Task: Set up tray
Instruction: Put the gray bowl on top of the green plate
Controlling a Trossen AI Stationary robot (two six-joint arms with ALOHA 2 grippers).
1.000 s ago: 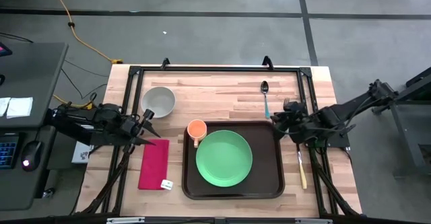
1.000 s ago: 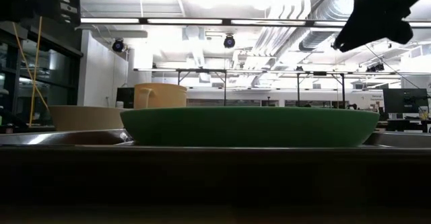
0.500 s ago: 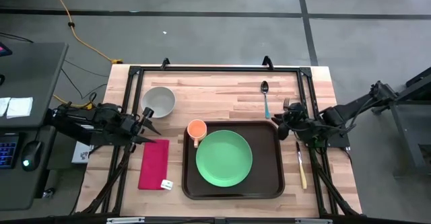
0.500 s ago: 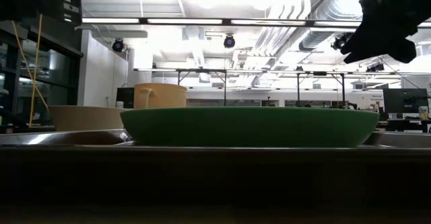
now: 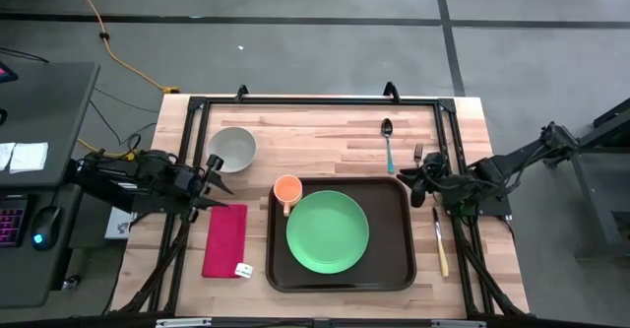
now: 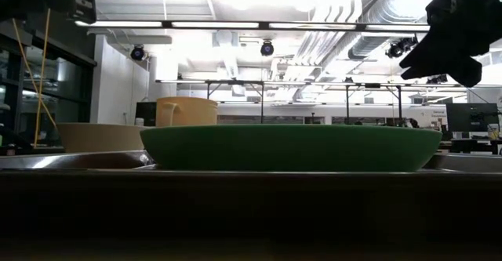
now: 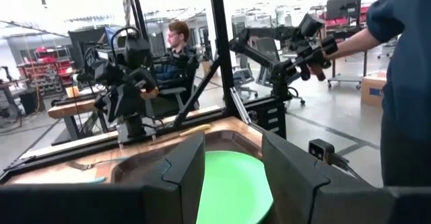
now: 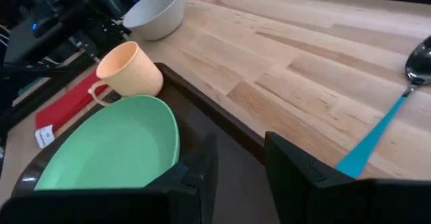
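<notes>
The dark brown tray (image 5: 390, 261) lies on the wooden table with the round green plate (image 5: 328, 231) in its middle. An orange cup (image 5: 286, 189) stands in the tray's far left corner. My right gripper (image 5: 408, 183) is open and hovers over the tray's far right corner, touching nothing. In the right wrist view its fingers (image 8: 239, 155) frame the tray's rim (image 8: 202, 101) and the plate (image 8: 114, 150). My left gripper (image 5: 218, 182) is open too and hangs between the grey bowl (image 5: 231, 148) and the red napkin (image 5: 225, 239). It points across at the plate (image 7: 232, 183).
A blue-handled spoon (image 5: 388, 141) and a fork (image 5: 418, 154) lie beyond the tray, and a wooden-handled knife (image 5: 440, 241) lies to its right. A black frame runs along the table's edges. A seated person (image 7: 178, 41) and a standing person (image 7: 404, 83) are past the table.
My right gripper has come down a little, staying open. My left gripper has risen slightly. Tray, plate and cup have not moved.
</notes>
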